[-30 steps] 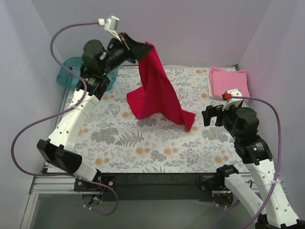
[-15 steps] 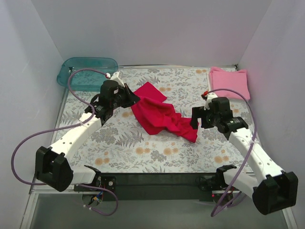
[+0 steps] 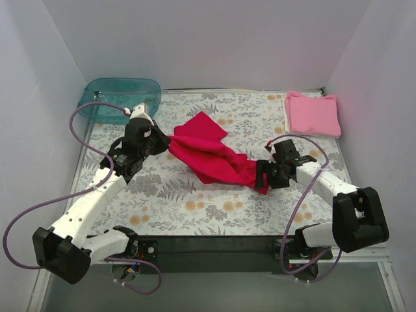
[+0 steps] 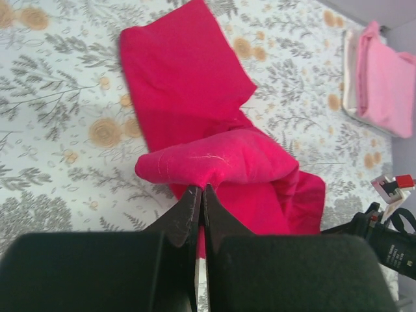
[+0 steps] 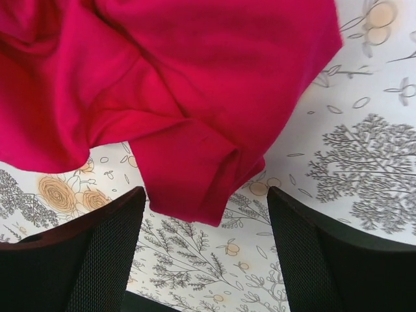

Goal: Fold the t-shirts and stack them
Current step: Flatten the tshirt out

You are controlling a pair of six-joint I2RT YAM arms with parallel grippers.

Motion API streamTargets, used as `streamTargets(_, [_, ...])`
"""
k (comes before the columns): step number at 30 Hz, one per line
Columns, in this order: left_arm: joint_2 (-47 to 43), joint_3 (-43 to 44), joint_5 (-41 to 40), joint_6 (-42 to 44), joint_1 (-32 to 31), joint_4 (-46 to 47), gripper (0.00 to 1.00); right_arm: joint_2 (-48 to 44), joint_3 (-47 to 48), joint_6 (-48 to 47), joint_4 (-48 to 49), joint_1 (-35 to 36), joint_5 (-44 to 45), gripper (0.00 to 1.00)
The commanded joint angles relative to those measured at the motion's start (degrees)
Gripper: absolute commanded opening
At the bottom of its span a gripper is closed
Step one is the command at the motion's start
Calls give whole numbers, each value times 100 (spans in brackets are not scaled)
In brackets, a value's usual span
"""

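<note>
The crimson red t-shirt (image 3: 211, 155) lies crumpled across the middle of the floral table. My left gripper (image 3: 166, 144) is shut on a fold at its left end; the left wrist view shows the closed fingertips (image 4: 200, 198) pinching red cloth (image 4: 214, 159). My right gripper (image 3: 262, 175) is open at the shirt's right end, its fingers (image 5: 97, 247) spread on either side of a red corner (image 5: 188, 175), not gripping it. The light pink t-shirt (image 3: 312, 113) lies folded at the far right corner and also shows in the left wrist view (image 4: 385, 81).
A teal translucent tub (image 3: 118, 96) stands at the far left corner, behind my left arm. Walls close in the table (image 3: 214, 208) on the back and both sides. Purple cables loop off both arms.
My left gripper has come down from high up, laying the red shirt onto the table and pulling its end leftward. My right arm has reached in low to the shirt's right corner.
</note>
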Motion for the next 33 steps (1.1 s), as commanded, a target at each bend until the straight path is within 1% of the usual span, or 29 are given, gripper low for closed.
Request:
streamTargets(1, [-121,-19,-473,163,73,-405,0,212,-153,76,290,26,-427,68])
streamTargets(2, [-95,-36,-464,181,91,-406,0,247,-197,85,351,35,-515,68])
streamTargets(3, [-78,-53,-447,199,100,-397,0,283,-232,76,378,35,-550,62])
streamTargets(4, [-43,-71,-420,225,109,-353,0,344,-250,67,387,35,-551,61])
streamTargets(5, [-16,-89,-385,234,135,-309,0,362,-232,50,387,26,-551,58])
streamTargets(6, [62,-132,-342,243,144,-266,0,379,-197,41,404,26,-551,49])
streamTargets(7, [107,-141,-306,243,170,-161,0,397,-101,41,404,26,-533,44])
streamTargets(8, [246,-141,-262,269,231,-90,0,423,-31,6,396,35,-455,31])
streamTargets(10, [405,-98,-148,331,311,190,0,450,223,6,369,26,-270,15])
streamTargets(11, [528,-54,-87,400,424,305,0,450,338,-3,352,26,0,7])
streamTargets(12, [773,94,-17,427,504,402,0,450,470,-38,308,35,160,1])
streamTargets(13, [949,252,158,445,609,560,0,459,654,-82,273,26,344,1])
streamTargets(15, [1283,613,352,524,916,675,0,476,1399,-257,133,26,1055,1])
streamTargets(16, [1676,1128,440,576,1004,788,0,546,1716,-327,-33,17,1328,1])
streamTargets(17, [1872,1420,467,629,1127,807,0,590,2467,-389,-96,0,1913,1])
streamTargets(19, [2302,2166,502,744,1225,772,0,756,3245,-521,-245,-1,2619,1])
streamTargets(20, [2687,2936,520,787,1269,772,0,810,4092,-591,-289,0,3275,1])
streamTargets(22, [3032,3748,512,927,1330,711,0,993,5001,-889,-281,0,3850,1])
streamTargets(23, [3417,4761,520,998,1357,676,0,1073,5450,-1047,-264,-9,4218,1])
streamTargets(24, [3595,5267,503,1042,1366,614,0,1161,6333,-1179,-237,-9,4378,1])
streamTargets(25, [3805,5856,485,1165,1374,501,0,1284,6699,-1276,-194,-9,4528,1])
streamTargets(26, [4094,6749,502,1209,1383,456,0,1320,7007,-1617,24,-9,4704,1])
streamTargets(27, [4202,7149,503,1236,1383,456,0,1320,7288,-1742,157,-9,4723,1])
streamTargets(28, [4212,7336,520,1280,1392,612,0,1233,7518,-1865,350,-9,4697,1])
streamTargets(29, [4107,7425,555,1324,1401,831,0,1023,7441,-2049,726,-9,4540,1])
streamTargets(30, [4028,7408,555,1333,1410,834,0,1021,7441,-2103,912,-18,4451,1])
streamTargets(31, [3949,7374,538,1350,1410,868,0,778,7188,-2121,1019,-9,4363,1])
streamTargets(32, [3844,7269,520,1411,1410,851,0,653,7021,-2095,1063,-9,4145,1])
streamTargets(33, [3581,6885,477,1438,1410,860,0,513,6827,-2069,1107,-9,4056,1])
